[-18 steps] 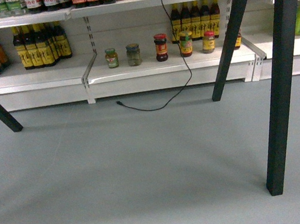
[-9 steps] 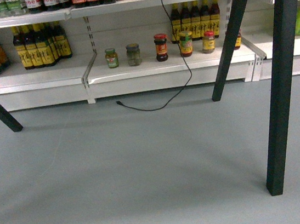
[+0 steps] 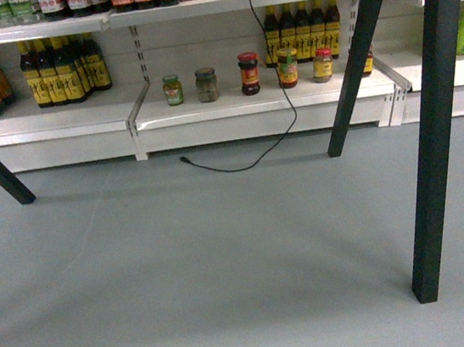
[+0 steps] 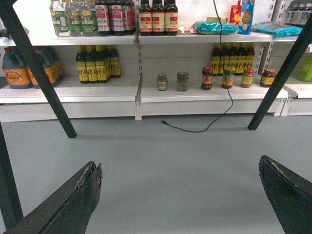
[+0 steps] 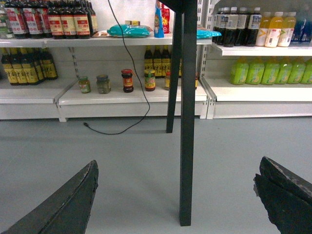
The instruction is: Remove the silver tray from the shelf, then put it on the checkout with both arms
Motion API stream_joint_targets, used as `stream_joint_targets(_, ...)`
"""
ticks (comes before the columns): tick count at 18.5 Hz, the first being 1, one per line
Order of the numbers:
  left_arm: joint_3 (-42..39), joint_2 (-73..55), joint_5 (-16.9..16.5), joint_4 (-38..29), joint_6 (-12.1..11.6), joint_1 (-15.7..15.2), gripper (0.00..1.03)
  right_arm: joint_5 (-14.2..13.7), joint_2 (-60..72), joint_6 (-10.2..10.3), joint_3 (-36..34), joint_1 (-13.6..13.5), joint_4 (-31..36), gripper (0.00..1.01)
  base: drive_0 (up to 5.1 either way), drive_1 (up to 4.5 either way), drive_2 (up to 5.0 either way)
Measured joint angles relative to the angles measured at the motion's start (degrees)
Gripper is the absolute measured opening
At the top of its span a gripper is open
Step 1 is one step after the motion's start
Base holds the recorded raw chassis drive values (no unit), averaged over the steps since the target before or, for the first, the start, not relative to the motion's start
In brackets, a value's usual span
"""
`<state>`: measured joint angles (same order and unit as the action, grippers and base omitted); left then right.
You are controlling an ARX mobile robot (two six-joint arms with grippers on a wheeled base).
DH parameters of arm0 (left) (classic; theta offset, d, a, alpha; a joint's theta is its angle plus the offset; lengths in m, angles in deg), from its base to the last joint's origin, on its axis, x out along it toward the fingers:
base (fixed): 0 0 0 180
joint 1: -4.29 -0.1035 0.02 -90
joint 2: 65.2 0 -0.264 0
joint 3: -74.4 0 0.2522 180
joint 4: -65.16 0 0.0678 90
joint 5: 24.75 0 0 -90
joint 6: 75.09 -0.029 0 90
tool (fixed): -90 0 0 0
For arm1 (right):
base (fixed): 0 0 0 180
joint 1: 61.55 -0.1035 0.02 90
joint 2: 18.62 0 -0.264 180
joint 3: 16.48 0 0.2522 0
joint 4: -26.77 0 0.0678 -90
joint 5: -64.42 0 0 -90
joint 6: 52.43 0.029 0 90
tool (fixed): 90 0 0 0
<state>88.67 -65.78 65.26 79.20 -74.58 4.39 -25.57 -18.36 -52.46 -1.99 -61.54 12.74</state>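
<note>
We cannot see the tray in any of our pictures, so we cannot tell where it lies next to our hands. All we see of the worktop is its dark slanted legs (image 3: 437, 121) standing on the grey floor (image 3: 209, 262); its top is out of view.

Our left hand (image 4: 180, 195) is low and points toward the shelves (image 4: 195, 92). Its two black fingers (image 4: 78, 195) stand far apart, one at each bottom corner of the left wrist view. The hand is wide open and nothing is in it. Only floor shows between the fingers.

Our right hand (image 5: 175, 195) is the same. Its fingers (image 5: 73, 200) are spread wide and it holds nothing. One dark leg (image 5: 187, 112) stands on the floor in front of this hand, in the gap between the fingers.

Neither hand shows in the head view.

On the low shelf sit some small jars (image 3: 249, 73) in a row, with dark bottles (image 3: 60, 69) to the left. A thin black cable (image 3: 273, 65) hangs down past the jars and its end lies on the floor.
</note>
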Motion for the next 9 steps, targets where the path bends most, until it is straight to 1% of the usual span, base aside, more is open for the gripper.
stream_joint_targets(9,0.0,0.0,0.0,0.0,0.0,0.0,0.98,0.0,0.0,0.0,0.0,0.0,0.0,0.98,0.0,0.00,0.0)
